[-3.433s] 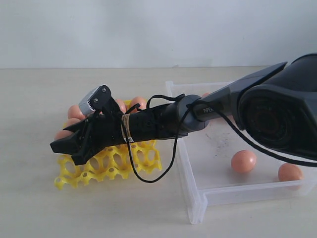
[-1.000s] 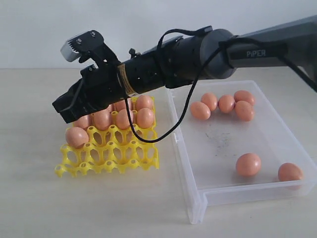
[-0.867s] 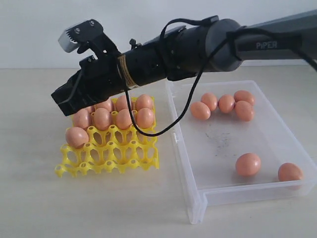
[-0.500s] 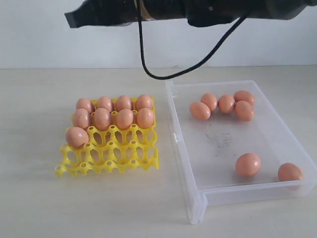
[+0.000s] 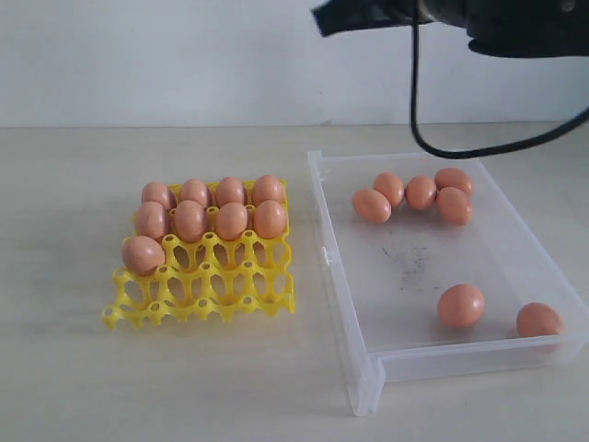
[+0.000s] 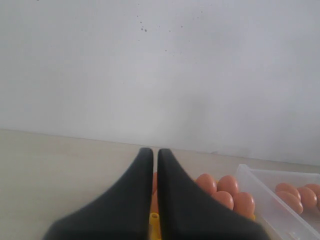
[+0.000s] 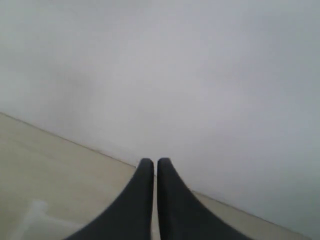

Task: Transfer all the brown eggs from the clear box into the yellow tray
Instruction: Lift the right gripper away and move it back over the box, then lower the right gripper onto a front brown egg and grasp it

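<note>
While right hand [image 5: 320,18] hangs closed, empty, brown eggs [image 5: 421,192] well below, in clear box [image 5: 442,361]

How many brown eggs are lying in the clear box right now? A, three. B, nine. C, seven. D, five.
C: the clear box holds seven brown eggs, five of them clustered at its far end and two lying apart near its front wall.
</note>
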You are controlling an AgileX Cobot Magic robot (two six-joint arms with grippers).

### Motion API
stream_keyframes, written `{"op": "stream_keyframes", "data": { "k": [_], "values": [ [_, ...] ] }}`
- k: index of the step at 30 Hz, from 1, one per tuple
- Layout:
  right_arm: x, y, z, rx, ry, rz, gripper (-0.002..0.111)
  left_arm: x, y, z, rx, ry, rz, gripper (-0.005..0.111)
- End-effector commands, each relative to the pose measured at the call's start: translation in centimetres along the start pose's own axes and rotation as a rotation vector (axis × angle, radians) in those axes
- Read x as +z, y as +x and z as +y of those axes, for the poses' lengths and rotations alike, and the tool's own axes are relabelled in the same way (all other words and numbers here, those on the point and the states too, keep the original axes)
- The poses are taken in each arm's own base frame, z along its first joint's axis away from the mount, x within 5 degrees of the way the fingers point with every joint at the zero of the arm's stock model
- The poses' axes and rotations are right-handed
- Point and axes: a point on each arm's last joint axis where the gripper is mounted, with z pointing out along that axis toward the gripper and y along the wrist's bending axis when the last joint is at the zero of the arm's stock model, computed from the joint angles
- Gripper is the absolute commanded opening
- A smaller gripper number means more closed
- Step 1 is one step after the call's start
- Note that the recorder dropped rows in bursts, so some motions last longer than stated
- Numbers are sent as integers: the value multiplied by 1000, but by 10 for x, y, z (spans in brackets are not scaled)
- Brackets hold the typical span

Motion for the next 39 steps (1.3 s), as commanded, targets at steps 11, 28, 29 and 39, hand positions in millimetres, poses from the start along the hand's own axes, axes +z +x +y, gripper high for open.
{"op": "stream_keyframes", "data": {
  "k": [11, 28, 29, 39],
  "values": [
    [12, 68, -19, 21, -283, 602, 0, 0, -3, 0, -17, 4, -20, 4],
    [59, 146, -2, 84, -468, 972, 15, 0, -3, 0, -17, 4, -20, 4],
    [60, 150, -1, 76, -466, 990, 20, 0, -3, 0, -17, 4, -20, 4],
    [59, 173, 6, 126, -422, 1202, 55, 0, -3, 0, -17, 4, -20, 4]
  ]
}}
